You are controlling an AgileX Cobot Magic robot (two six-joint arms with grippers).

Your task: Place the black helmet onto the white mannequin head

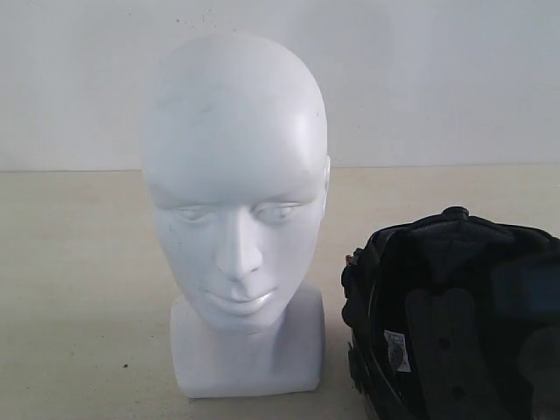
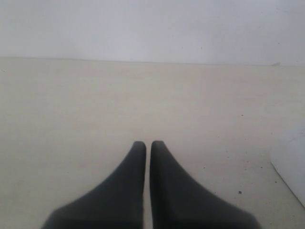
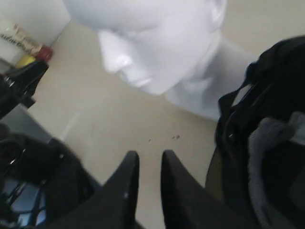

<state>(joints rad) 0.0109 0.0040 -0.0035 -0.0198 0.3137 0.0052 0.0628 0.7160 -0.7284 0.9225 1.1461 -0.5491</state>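
Note:
The white mannequin head [image 1: 234, 175] stands upright on its blocky base in the middle of the exterior view, face toward the camera. The black helmet [image 1: 455, 324] lies to its right with its opening up, showing the padded lining and a small white label. No gripper shows in the exterior view. My right gripper [image 3: 150, 155] hovers over the tabletop, slightly open and empty, with the helmet [image 3: 267, 143] close beside it and the mannequin head [image 3: 152, 43] farther off. My left gripper [image 2: 148, 143] is shut on nothing, and a corner of the head's white base [image 2: 290, 164] lies off to one side.
The beige tabletop [image 1: 79, 289] runs back to a white wall [image 1: 437, 79]. In the right wrist view, black machine parts [image 3: 28, 181] sit near the table's edge, and a yellow and red object [image 3: 31, 55] lies by the wall.

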